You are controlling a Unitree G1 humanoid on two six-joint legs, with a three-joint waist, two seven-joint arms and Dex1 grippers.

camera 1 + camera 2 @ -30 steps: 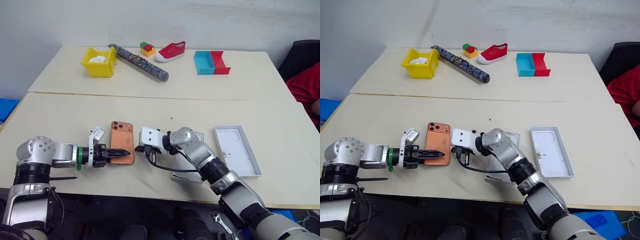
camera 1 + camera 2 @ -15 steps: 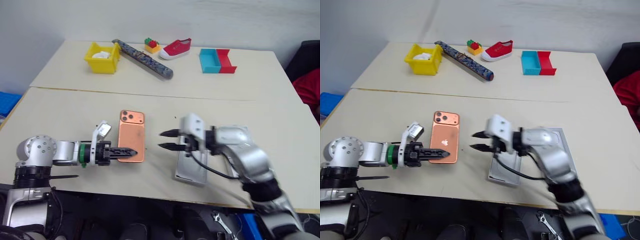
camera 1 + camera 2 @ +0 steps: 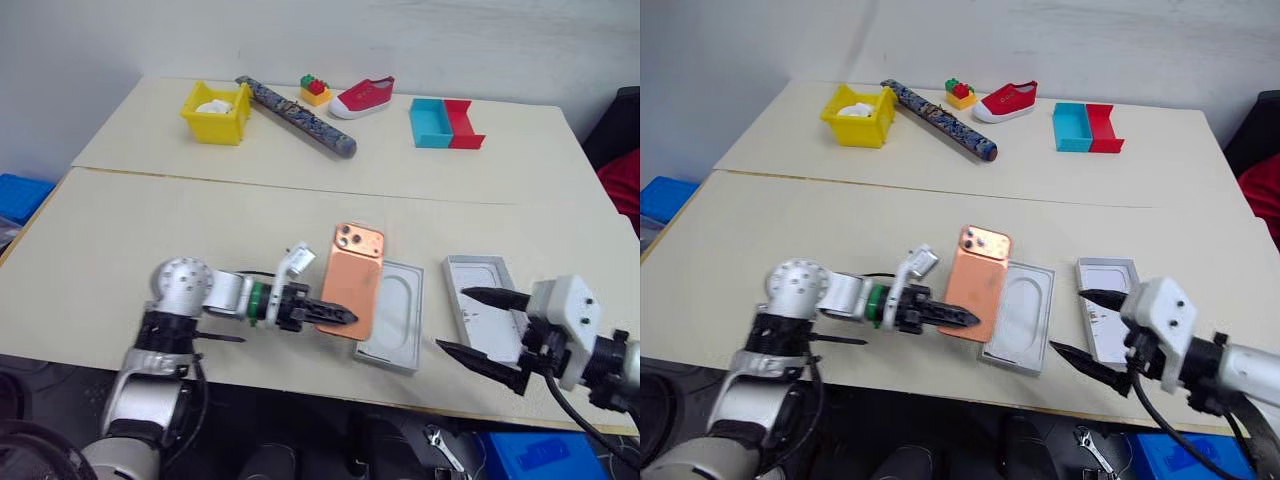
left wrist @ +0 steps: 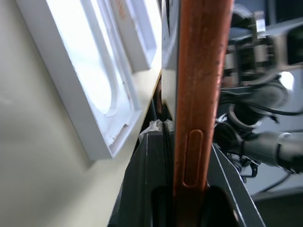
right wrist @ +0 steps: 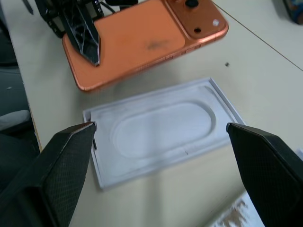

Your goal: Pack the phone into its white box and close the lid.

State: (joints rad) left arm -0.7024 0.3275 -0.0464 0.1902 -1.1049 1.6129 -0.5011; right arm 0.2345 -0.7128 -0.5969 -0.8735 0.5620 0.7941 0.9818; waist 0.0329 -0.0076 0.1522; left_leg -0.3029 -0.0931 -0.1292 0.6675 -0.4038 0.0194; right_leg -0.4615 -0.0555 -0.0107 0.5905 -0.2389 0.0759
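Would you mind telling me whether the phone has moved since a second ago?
Yes. The phone, held by the left gripper, has moved right, now beside the white insert.

Even, soft daylight covers the pale beige table [image 3: 200, 230], with faint shadows under objects. In the left wrist view, the flat orange-copper phone [image 4: 199, 94] is blurred close up, and glare washes out the thin white insert with its oval recess [image 4: 90, 71]. The head views are slightly motion-blurred around the arms
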